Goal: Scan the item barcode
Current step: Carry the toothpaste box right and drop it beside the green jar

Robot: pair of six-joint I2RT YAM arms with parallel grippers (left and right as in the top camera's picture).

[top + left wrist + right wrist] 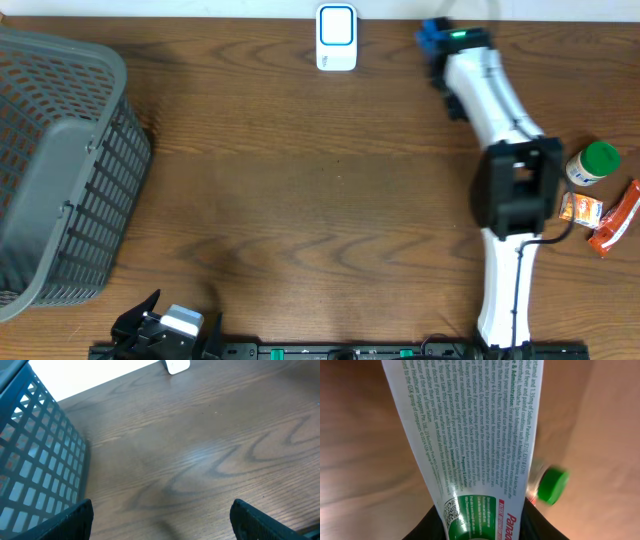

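Wooden desk [300, 200], scanner [336, 37] at its far edge. My right pincer [485, 520] grips the medicine box [470, 435] above the desk, right of the scanner. I judge the scan already done. Left pincer [162, 515] is wide and empty. Only the right wrist view shows the box's print; overhead hides it.

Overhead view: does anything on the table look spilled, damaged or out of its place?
Nothing stands out. The basket, the white scanner, the green-capped bottle and the orange packets look intact, with no spill on the table. The right claw is shut on a printed white box.
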